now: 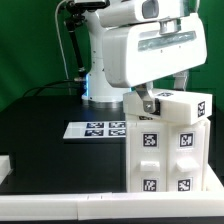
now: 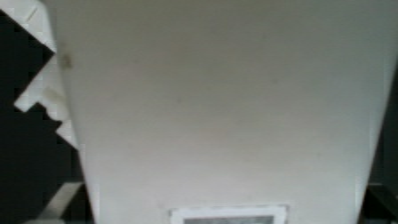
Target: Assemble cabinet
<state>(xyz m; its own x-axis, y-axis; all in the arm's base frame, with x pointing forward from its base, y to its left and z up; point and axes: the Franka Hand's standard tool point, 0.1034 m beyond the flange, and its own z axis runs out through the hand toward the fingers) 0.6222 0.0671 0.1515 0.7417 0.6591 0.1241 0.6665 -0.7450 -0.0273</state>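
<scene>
The cabinet (image 1: 165, 150) is a white boxy frame standing upright at the exterior view's right, with several black-and-white tags on its front. A white top block (image 1: 185, 105) with two tags sits slightly askew on the frame. My gripper (image 1: 147, 104) comes down across the block's middle, and its dark fingers appear closed on that block. In the wrist view the plain white top of the held block fills nearly the whole picture, with a tag (image 2: 228, 215) at its near edge. The fingertips are hidden there.
The marker board (image 1: 97, 128) lies flat on the black table (image 1: 50, 140) to the cabinet's left, in front of the robot base (image 1: 100, 85). A small white piece (image 1: 4, 165) shows at the left edge. A white strip runs along the table's front edge.
</scene>
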